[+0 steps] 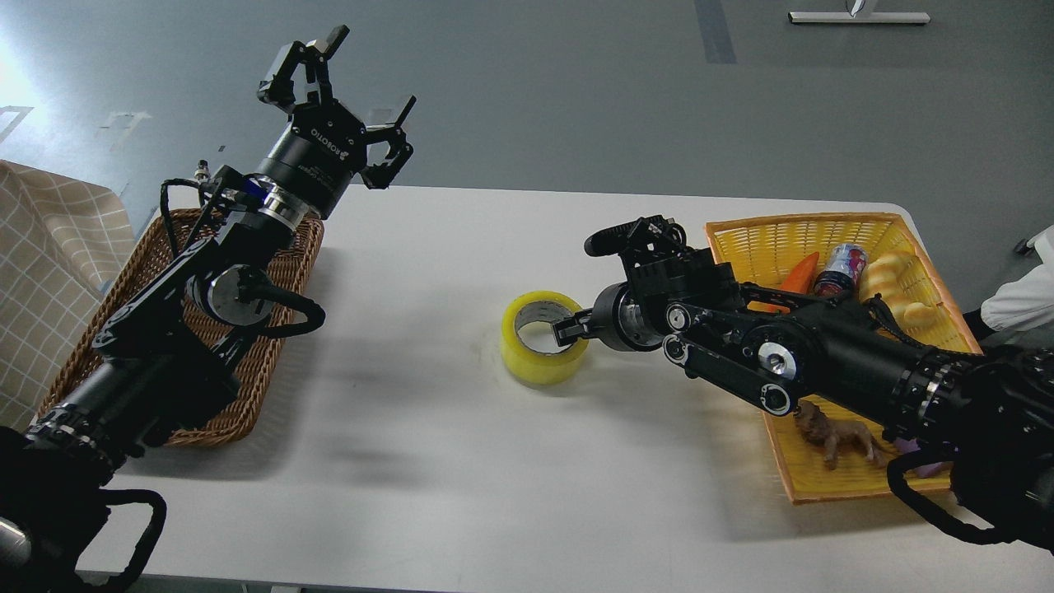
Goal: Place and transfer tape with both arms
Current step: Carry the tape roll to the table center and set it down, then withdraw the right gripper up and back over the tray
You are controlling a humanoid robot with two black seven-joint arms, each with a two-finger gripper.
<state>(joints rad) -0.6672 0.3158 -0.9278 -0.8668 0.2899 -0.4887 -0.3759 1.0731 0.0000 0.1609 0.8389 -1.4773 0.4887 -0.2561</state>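
The tape (535, 366), a yellow roll with a grey-white core, stands tilted on the white table (428, 461) near its middle. My right gripper (570, 328) reaches in from the right and is shut on the roll's right wall, with one finger inside the core. My left gripper (338, 91) is open and empty, raised above the table's far left corner, well apart from the tape.
A brown wicker basket (300, 255) lies at the left under my left arm. A yellow basket (766, 239) at the right holds a carrot toy (803, 272), a can (841, 268), bread toys (893, 284) and a lion figure (832, 436). Checked cloth (49, 263) hangs far left.
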